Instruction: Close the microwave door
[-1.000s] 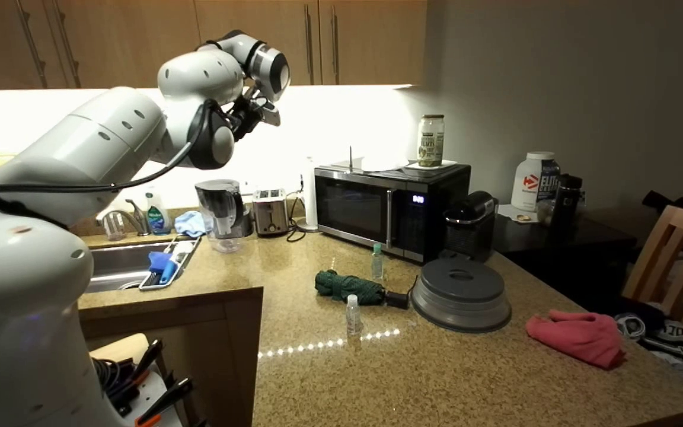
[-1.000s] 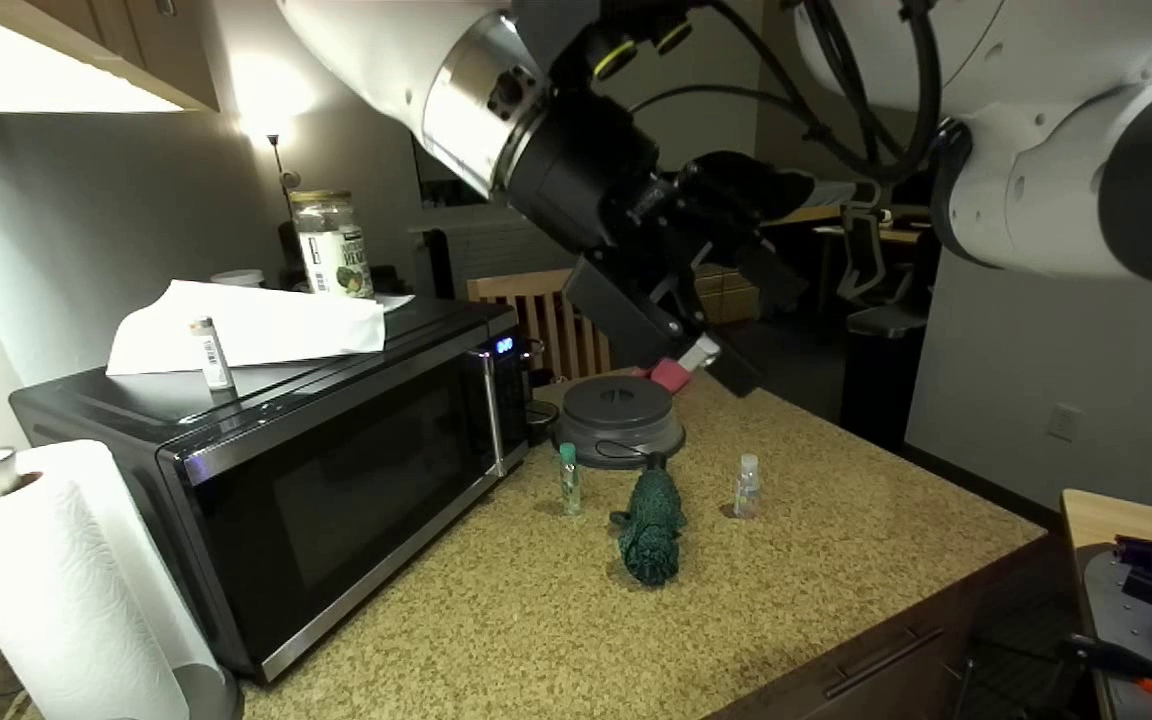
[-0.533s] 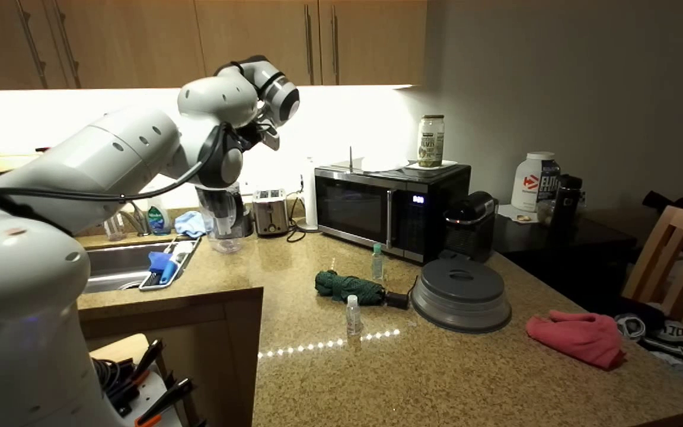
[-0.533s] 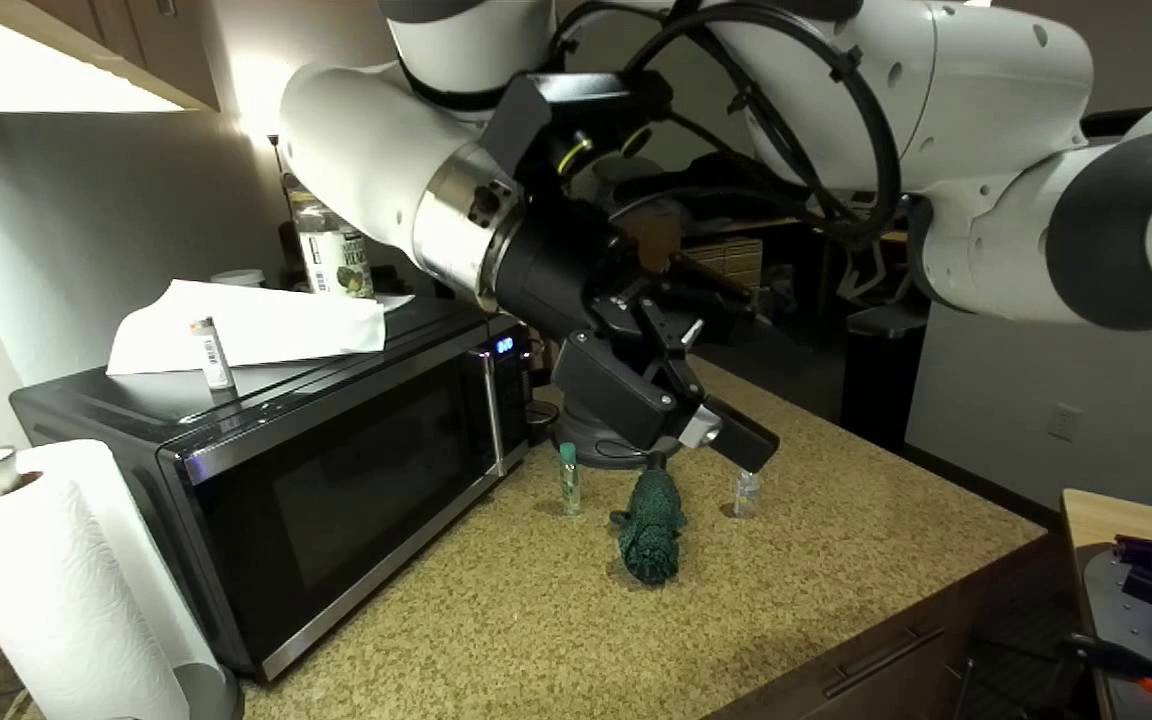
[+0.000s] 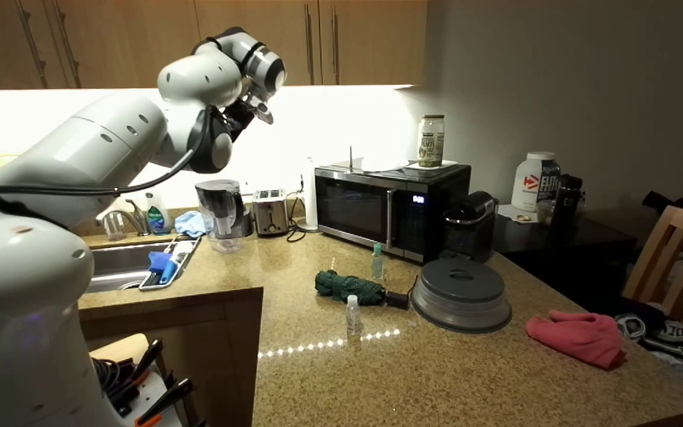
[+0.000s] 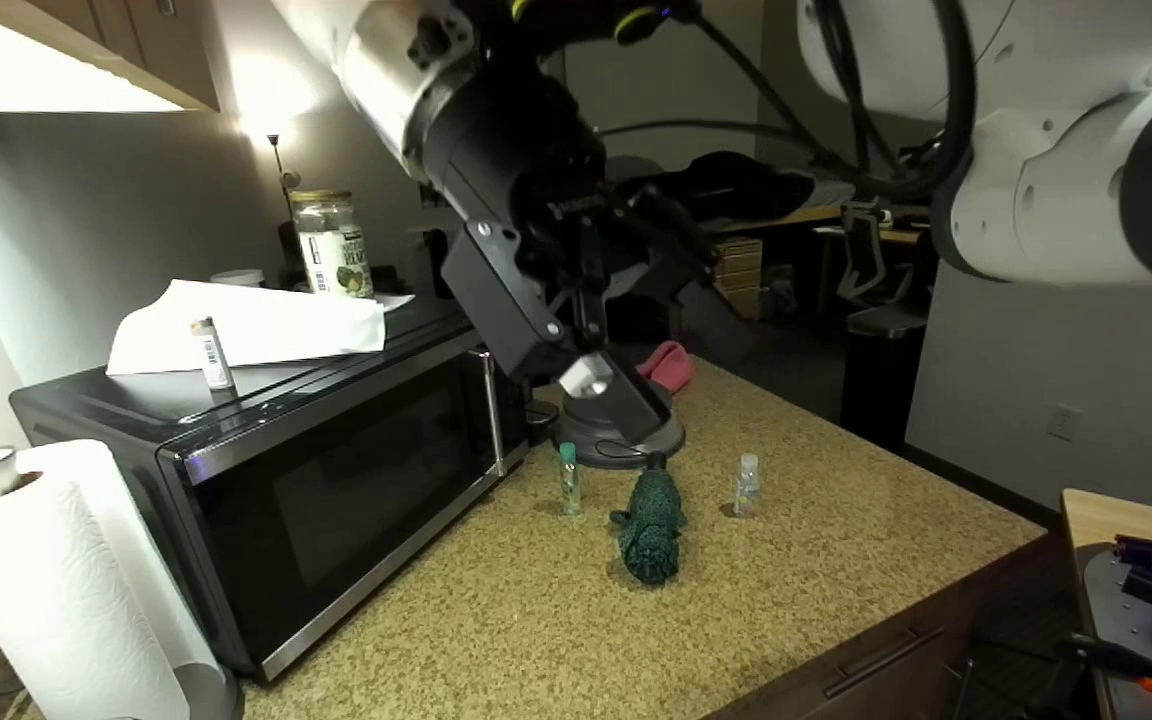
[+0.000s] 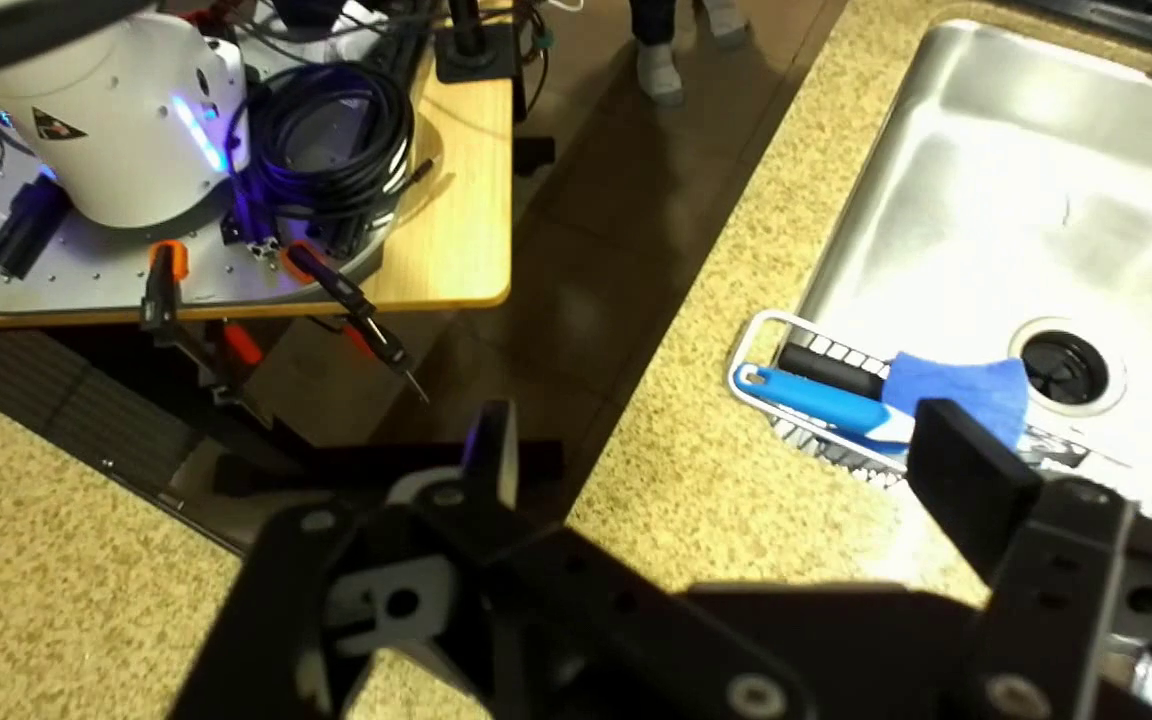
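The microwave [image 5: 415, 228], black with silver trim, stands against the back of the counter in both exterior views. Its microwave door [image 6: 356, 490] lies flush with the front, closed, with an upright silver handle [image 5: 389, 218] at its edge. My gripper [image 6: 684, 362] hangs in the air in front of the microwave's handle end, above the counter, and covers part of the front there in that view. Seen from the wrist, the gripper [image 7: 721, 425] is open, its black fingers [image 7: 971, 480] wide apart with nothing held. The microwave is outside the wrist view.
Below the arm are a green umbrella [image 6: 652, 525], a green-capped bottle [image 6: 570, 480], a clear bottle [image 6: 746, 487] and a grey lid-like cover [image 5: 460, 293]. A paper towel roll [image 6: 66, 600] stands beside the microwave. The sink [image 7: 1036, 200] shows in the wrist view.
The arm dipped about half a second ago and has risen again. My gripper is now higher and nearer the microwave than it was then. The microwave and its door have not moved.
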Robot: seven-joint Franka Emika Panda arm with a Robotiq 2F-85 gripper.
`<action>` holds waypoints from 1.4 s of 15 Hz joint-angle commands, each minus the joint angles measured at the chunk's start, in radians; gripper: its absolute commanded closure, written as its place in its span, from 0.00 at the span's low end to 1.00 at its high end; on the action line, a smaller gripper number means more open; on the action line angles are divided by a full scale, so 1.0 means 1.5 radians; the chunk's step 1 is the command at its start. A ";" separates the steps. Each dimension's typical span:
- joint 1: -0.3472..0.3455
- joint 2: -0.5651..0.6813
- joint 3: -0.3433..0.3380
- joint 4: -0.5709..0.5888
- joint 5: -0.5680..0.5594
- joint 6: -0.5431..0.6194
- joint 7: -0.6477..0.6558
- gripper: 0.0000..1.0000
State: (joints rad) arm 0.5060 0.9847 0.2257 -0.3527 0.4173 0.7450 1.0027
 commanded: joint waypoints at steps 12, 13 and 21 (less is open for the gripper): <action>0.188 -0.215 -0.127 -0.018 -0.278 0.056 0.118 0.00; 0.197 -0.223 -0.135 -0.020 -0.290 0.043 0.142 0.00; 0.212 -0.270 -0.170 -0.028 -0.341 -0.214 0.268 0.00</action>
State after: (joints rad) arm 0.8264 0.6282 -0.0130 -0.3525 -0.0644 0.5496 1.3581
